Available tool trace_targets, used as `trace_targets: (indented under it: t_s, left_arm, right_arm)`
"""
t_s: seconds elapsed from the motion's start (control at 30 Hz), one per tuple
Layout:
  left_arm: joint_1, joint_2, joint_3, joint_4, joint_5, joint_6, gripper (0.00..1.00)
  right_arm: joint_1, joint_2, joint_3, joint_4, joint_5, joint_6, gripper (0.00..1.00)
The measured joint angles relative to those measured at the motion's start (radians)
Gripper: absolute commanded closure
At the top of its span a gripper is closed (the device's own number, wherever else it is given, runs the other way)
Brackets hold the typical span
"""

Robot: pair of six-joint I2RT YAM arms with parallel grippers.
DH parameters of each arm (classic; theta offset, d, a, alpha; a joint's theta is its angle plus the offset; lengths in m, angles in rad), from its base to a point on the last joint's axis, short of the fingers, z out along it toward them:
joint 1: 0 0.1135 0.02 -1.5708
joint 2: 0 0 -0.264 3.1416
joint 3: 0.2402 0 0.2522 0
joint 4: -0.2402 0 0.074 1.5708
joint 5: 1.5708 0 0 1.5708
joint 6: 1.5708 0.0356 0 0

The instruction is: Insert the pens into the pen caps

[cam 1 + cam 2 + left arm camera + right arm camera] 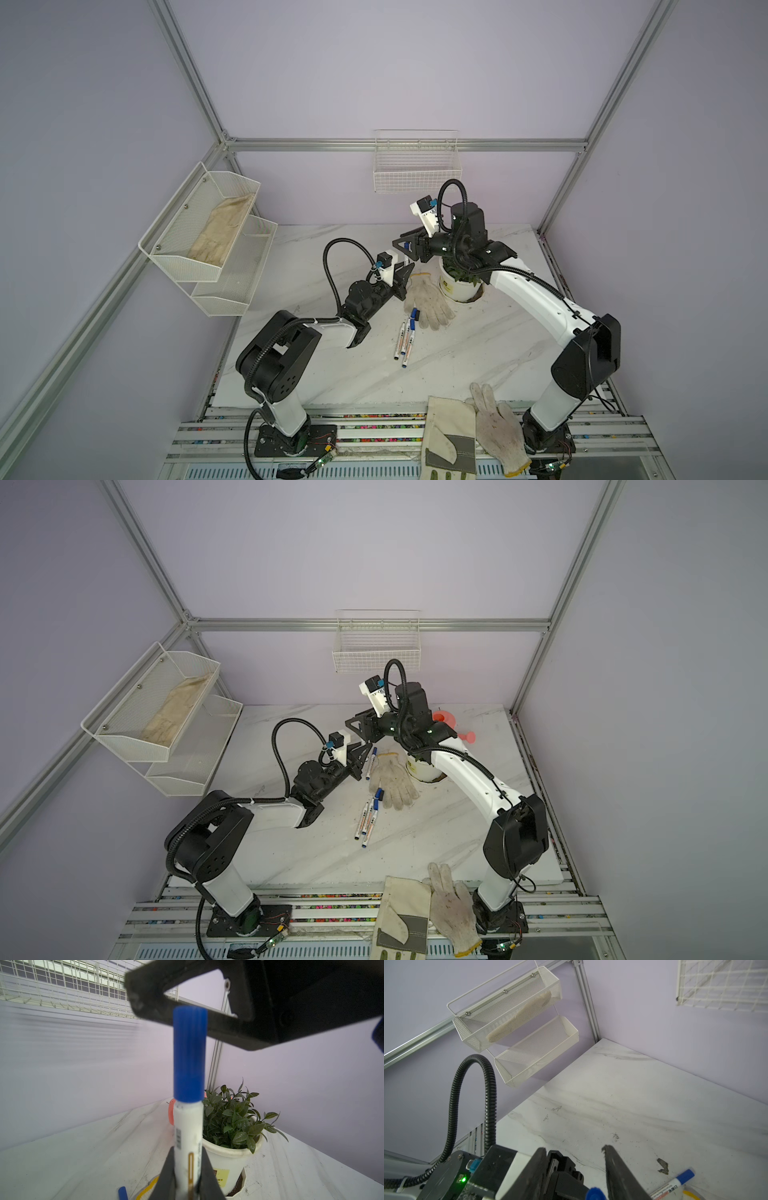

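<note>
here, ribbed blue cap [190, 1053], smooth white pen [188, 1136]

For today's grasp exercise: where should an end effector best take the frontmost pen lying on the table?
Probably its front end, from above, closing across the barrel: the pen lies flat, and a neighbour pen crowds its other half.

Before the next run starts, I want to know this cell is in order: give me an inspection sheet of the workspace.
Surface: marble-look table, smudged.
Job's things: one pen with blue cap on, in the left gripper; about three pens lying together mid-table.
Clutter: knitted glove, potted plant, two more gloves overhanging the front edge.
Grippers: left gripper shut on the pen; right gripper open, close by the cap.
Cables: conduit loops on both arms, off the table.
Surroundings: mesh rack holding a glove, wire basket, lilac walls.
</note>
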Motion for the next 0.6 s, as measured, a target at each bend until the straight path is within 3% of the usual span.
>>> trace_targets:
  t_s: [0.37, 0.6]
  left_arm:
    - [0.000, 0.000, 0.000, -0.008, 0.000, 0.000, 1.00]
    - [0.000, 0.000, 0.000, -0.038, -0.002, -0.002, 1.00]
  right_arm:
    - [-0.005, 0.013, 0.000, -0.028, 0.029, -0.006, 0.84]
    - [-0.021, 0.030, -0.006, -0.029, -0.007, -0.039, 0.91]
